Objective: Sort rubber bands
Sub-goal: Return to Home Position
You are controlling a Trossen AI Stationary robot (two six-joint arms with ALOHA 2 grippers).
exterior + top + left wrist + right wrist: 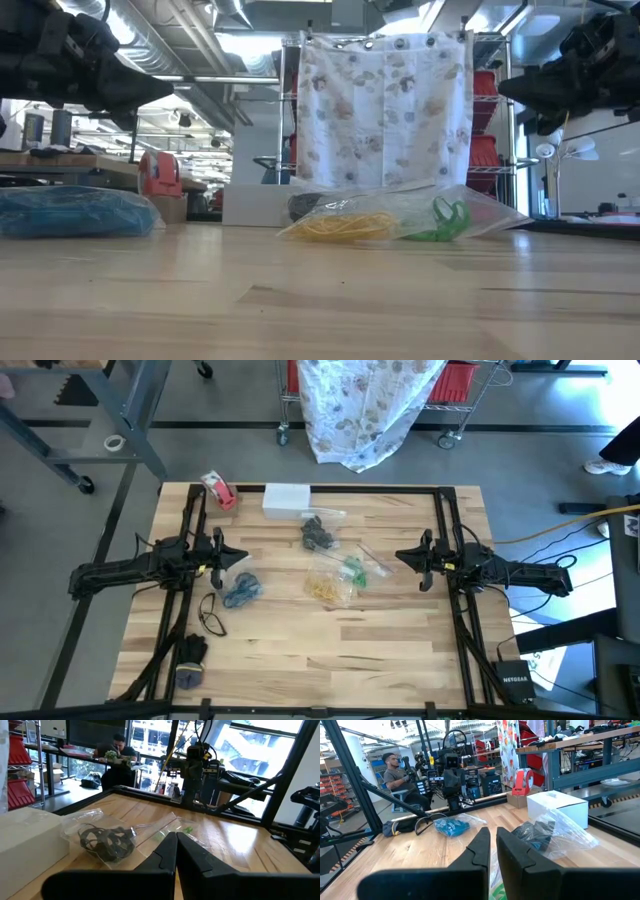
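The rubber bands lie in clear bags in the middle of the wooden table [400, 650]. The black ones [318, 534] are nearest the far edge, the blue [241, 590] toward the left, and the yellow [330, 588] and the green [354, 570] sit side by side. My left gripper [243, 557] hovers shut and level above the table's left side, just beyond the blue bag, pointing across toward the right arm. My right gripper [400, 556] hovers level on the right side. Its fingers are together but for a thin slit, with nothing between them.
A white box [287, 500] and a red-and-white tape roll [218, 490] stand at the far edge. A thin black loop [212, 615] and a dark object [190, 660] lie near the left front. The near half of the table is bare wood. A person [395, 770] sits beyond the table's left side.
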